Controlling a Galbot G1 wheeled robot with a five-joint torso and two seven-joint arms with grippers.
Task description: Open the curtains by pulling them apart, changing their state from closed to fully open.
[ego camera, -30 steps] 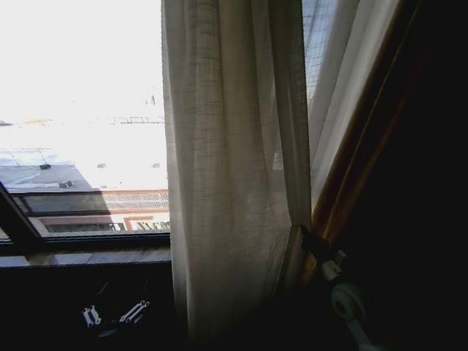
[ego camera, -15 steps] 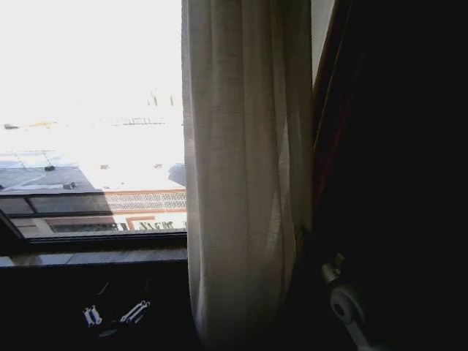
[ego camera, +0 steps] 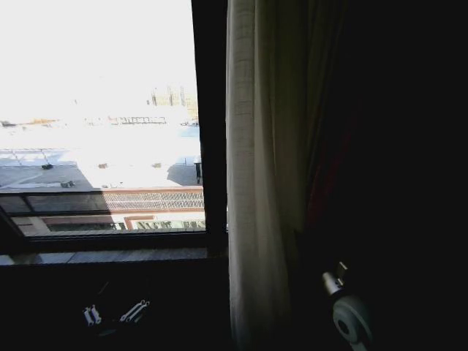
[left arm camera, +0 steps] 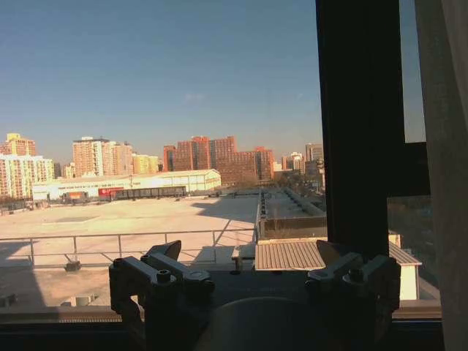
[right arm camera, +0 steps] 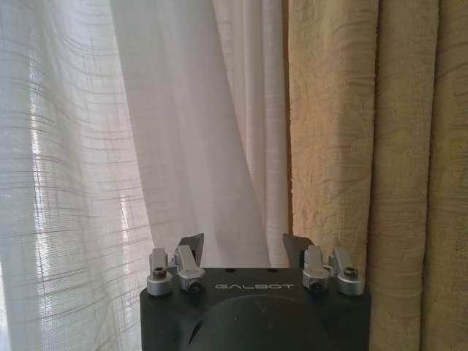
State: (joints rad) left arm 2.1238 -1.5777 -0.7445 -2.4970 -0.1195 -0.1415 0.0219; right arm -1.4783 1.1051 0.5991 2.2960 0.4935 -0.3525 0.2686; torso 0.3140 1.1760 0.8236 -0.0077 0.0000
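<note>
One sheer off-white panel of the curtains (ego camera: 262,183) hangs bunched in long pleats just right of a dark window post (ego camera: 212,124). The window pane to the left of the post is uncovered. In the right wrist view my right gripper (right arm camera: 243,247) is open, with nothing between its fingers. It faces the sheer curtain (right arm camera: 146,146) from a short way off. My left gripper (left arm camera: 252,257) is open too and sits low under the window sill (ego camera: 117,314), aimed out through the glass. The curtain's edge (left arm camera: 450,183) hangs beside it.
A heavier tan drape (right arm camera: 365,146) hangs beside the sheer panel. The stone sill (ego camera: 102,256) runs below the glass, with dark wall under it. My right arm (ego camera: 349,316) is low in the dark area at the right. The dark post (left arm camera: 358,124) stands before the left gripper.
The sheer panel has slid to the right and bunched tighter, uncovering more glass and the dark post. The right arm, up against the curtain's lower edge before, is now off it.
</note>
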